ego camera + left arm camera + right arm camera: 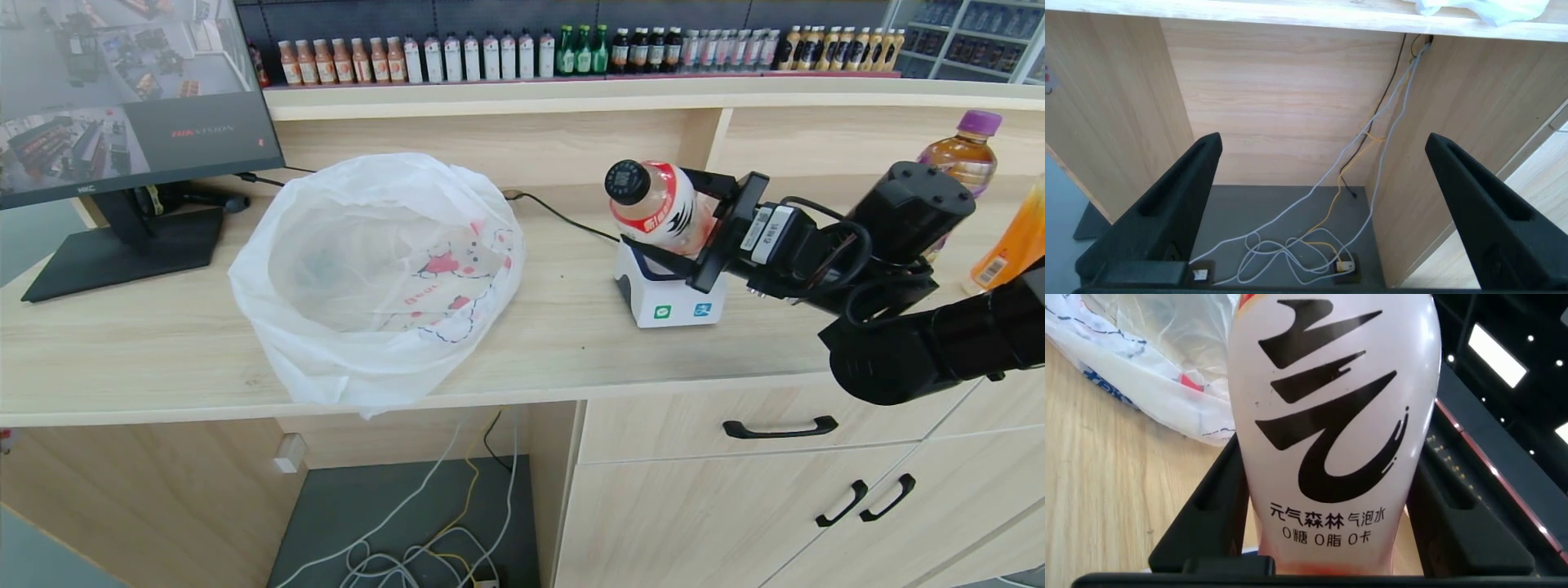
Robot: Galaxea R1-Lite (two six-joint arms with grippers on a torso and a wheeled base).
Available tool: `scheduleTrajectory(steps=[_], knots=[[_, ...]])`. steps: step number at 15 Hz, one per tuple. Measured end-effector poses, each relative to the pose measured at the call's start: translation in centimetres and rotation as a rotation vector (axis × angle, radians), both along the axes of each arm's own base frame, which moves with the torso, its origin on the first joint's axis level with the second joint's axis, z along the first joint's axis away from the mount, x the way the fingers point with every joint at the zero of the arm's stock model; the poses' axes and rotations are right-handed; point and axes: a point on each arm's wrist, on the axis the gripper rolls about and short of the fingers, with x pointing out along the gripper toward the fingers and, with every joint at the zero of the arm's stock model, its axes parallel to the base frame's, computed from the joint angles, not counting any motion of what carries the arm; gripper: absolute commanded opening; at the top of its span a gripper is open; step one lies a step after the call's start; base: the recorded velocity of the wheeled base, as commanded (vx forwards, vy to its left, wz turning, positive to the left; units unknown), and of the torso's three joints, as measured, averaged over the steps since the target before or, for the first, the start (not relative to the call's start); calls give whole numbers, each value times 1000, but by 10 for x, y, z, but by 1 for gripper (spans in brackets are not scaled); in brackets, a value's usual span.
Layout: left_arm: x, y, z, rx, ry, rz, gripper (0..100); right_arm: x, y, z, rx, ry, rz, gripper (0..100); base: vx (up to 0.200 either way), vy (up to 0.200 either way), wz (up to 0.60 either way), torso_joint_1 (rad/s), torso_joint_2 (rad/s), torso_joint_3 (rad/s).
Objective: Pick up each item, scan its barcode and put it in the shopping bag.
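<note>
Landmark: we place everything by the white box-shaped scanner (669, 304) on the pale wooden desk (563, 351).
Open room: bare desk separates the scanner from the white translucent plastic shopping bag (375, 278) to its left; the desk's front edge runs near the scanner.
Item: a pale pink plastic bottle (655, 204), black cap, red band, lies tilted just above the scanner.
Right side: the right claw (663, 219) clamps the bottle's body.
Wrist extras: we see bold black lettering on the bottle; the left claw (1324, 147) gapes wide and empty, lower than the scanner, in front of the desk, facing loose cables (1290, 245).
</note>
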Motion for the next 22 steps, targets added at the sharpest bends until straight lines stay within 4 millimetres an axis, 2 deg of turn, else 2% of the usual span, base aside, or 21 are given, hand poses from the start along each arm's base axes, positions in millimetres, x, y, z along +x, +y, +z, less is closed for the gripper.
scheduleTrajectory(steps=[22], knots=[[0, 0, 0, 0, 0, 0, 100, 0, 6, -6, -3, 14, 6, 0, 0, 0, 0, 0, 0, 0]])
